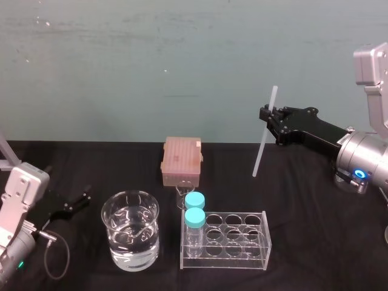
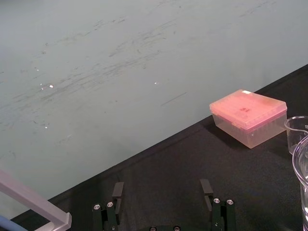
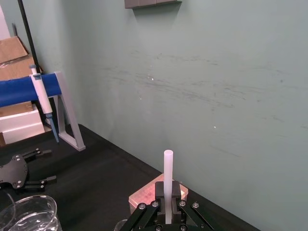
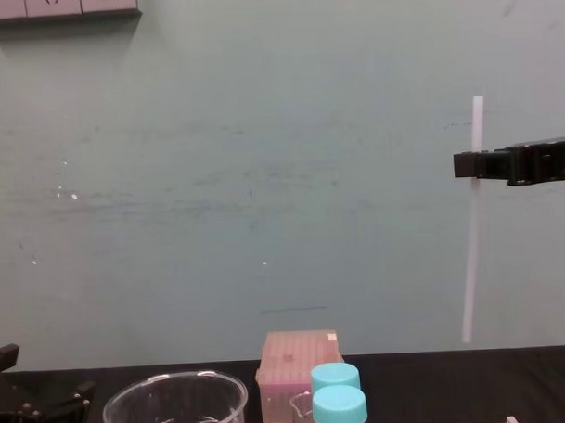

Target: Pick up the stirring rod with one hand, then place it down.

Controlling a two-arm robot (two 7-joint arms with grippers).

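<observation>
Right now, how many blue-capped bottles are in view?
2. The near bottle stands at the left end of the clear rack; the far bottle directly behind it.

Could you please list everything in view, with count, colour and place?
stirring rod: one, white, held nearly upright in the air above the table's right side
beakers: two, clear, a large one part full of clear liquid, front left of centre, and a small one behind the bottles
tube rack: one, clear, front centre
bottles: two, clear with blue caps, in the rack's left end
tip box: one, pink, lid shut, centre rear
pipette: one, white and blue, hung on a stand at the table's far left
table: one, black
left gripper: one, black, jaws open, low at the table's left
right gripper: one, black, raised on the right, jaws shut on the rod
</observation>
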